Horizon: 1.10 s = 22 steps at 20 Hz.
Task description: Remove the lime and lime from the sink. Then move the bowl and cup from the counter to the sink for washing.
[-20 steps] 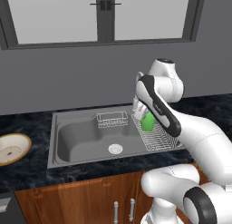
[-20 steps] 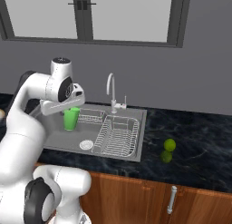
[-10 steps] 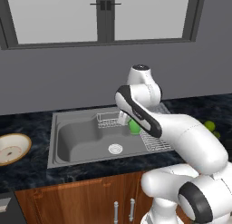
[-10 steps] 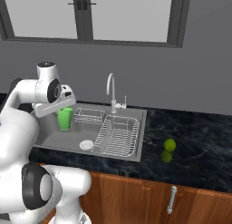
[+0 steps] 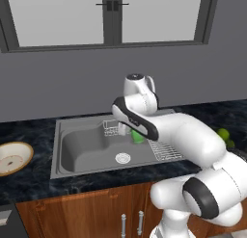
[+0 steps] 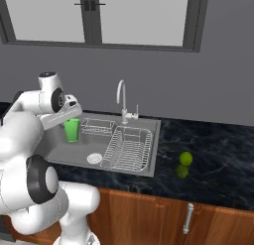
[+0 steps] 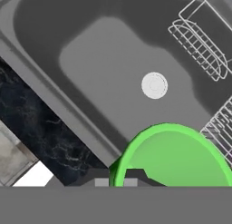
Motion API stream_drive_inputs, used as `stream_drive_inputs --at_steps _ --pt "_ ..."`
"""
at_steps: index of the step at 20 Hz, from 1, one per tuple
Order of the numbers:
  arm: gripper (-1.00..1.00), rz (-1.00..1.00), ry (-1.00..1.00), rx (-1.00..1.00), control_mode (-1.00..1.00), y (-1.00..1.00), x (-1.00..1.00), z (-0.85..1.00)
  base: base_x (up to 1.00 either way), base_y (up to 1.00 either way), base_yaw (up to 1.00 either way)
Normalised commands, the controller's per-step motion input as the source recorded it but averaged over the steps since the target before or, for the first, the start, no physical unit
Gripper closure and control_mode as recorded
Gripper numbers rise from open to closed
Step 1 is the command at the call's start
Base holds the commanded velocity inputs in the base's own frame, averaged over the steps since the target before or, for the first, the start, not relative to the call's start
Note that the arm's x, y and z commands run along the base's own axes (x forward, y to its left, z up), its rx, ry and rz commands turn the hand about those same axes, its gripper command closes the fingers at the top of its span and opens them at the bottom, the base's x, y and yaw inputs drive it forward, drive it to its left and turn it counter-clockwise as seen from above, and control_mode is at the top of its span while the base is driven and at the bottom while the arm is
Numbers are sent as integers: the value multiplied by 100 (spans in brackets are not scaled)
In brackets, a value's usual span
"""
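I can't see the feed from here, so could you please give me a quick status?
Gripper shut on small bright green cup, above grey steel sink. Tan-rimmed bowl on counter. Both limes out. Nothing blocking.

The wide grey steel sink basin (image 5: 84, 152) looks like brushed metal, smooth and matt, with only a soft shine. Its thin wire racks (image 6: 128, 149) are pale metal, and the curved faucet (image 6: 120, 96) is glossy chrome. The black stone counter (image 6: 218, 162) has bluish-grey marbling and a polished surface. The brown cabinets (image 6: 144, 219) below it show wood grain, with bright metal handles. The small bright green tapered cup (image 7: 174, 157) looks like smooth plastic with an even, matt colour. The wide shallow bowl with tan-yellow rim (image 5: 12, 158) looks ceramic, its white inside faintly speckled.
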Motion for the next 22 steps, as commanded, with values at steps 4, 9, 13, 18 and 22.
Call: stream_drive_inputs --at_steps 4,9,13,18,22 --pt "100 1 0 0 -100 3 16 -31 0 0 0" --pt "100 0 0 0 -100 3 21 -27 0 0 0" --pt "100 0 0 0 -100 0 19 -26 0 0 0" --pt "100 0 -2 0 -100 0 19 -28 0 0 0" --pt "100 0 -8 0 -100 0 10 -28 0 0 0"
